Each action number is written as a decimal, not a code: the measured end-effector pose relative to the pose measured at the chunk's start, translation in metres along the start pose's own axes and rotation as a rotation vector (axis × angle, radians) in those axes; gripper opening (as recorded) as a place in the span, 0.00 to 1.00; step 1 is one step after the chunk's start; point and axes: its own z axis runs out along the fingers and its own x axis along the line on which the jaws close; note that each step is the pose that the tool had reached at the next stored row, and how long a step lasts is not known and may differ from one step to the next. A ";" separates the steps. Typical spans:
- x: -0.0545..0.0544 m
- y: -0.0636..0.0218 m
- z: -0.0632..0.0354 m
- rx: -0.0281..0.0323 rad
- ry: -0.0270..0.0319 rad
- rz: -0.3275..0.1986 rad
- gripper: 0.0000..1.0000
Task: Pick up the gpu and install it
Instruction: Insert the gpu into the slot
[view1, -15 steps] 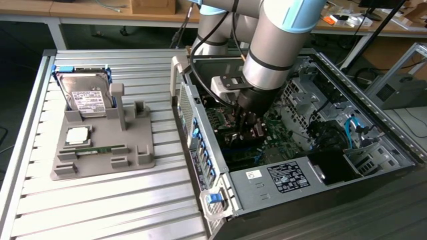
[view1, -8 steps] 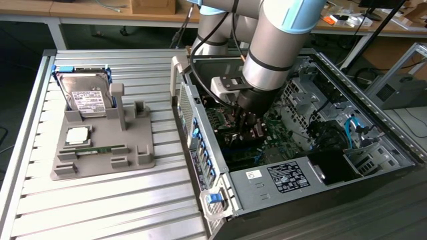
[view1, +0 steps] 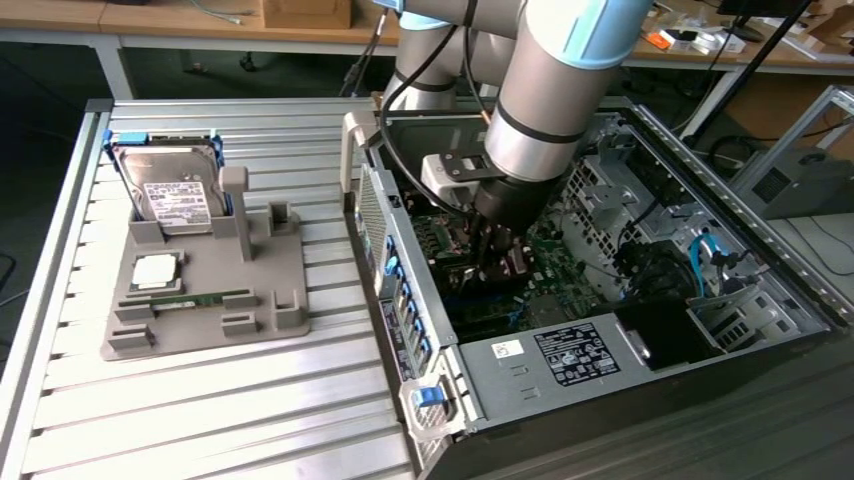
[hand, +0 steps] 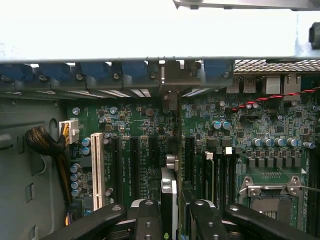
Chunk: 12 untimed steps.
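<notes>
Wrist view, gpu (hand: 171, 165) edge-on between jaws, over motherboard (hand: 140, 125)

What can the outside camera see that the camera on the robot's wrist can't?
The exterior view alone has the grey tray on the slatted table, with a hard drive and a memory stick, plus the robot's arm. The wrist view alone gives a close look at the white slot and the empty chip socket. Both share the green board inside the computer case, with the gripper holding the gpu edge-on over it.
</notes>
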 end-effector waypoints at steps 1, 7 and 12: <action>0.000 0.0000 0.0001 -0.0001 0.0002 0.000 0.27; 0.000 0.0000 0.0006 0.0000 0.0002 0.000 0.27; 0.000 0.0000 0.0011 0.0001 0.0020 0.000 0.27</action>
